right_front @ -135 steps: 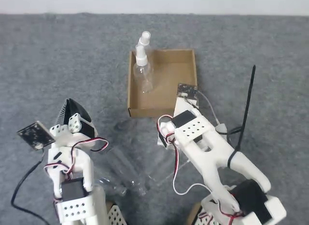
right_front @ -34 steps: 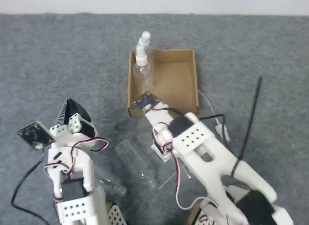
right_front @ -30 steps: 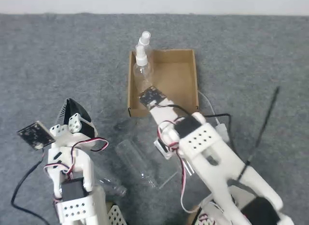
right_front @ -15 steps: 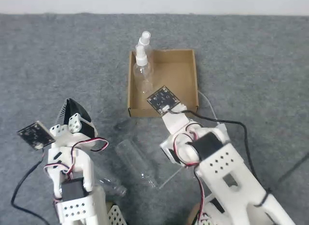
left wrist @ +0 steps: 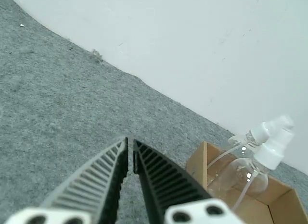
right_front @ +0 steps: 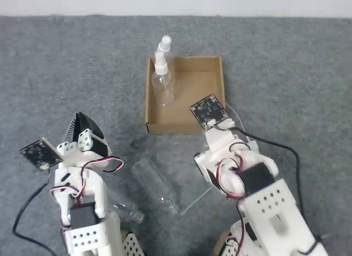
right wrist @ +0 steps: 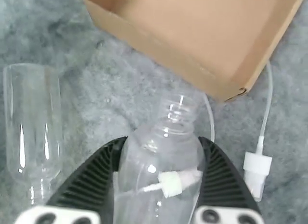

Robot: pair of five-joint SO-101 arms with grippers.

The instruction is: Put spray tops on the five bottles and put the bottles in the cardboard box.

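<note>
A clear, capless bottle (right wrist: pixel 164 135) is pinched in the right gripper (right wrist: pixel 162 154), neck pointed toward the cardboard box (right wrist: pixel 183 60); the left gripper (left wrist: pixel 130 149) is pressed together.

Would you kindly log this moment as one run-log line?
right gripper shut on uncapped bottle | left gripper shut, empty | two capped bottles in cardboard box

My left arm (right_front: pixel 82 234) & right arm (right_front: pixel 269 204) were white printed plastic w/ rows of little holes. Red/black/white wires (right_front: pixel 113 163) looped out everywhere. Fingers (left wrist: pixel 159 176) were black, ribbed on the inside. Small black boards (right_front: pixel 39 153) sat by the wrists.
</note>
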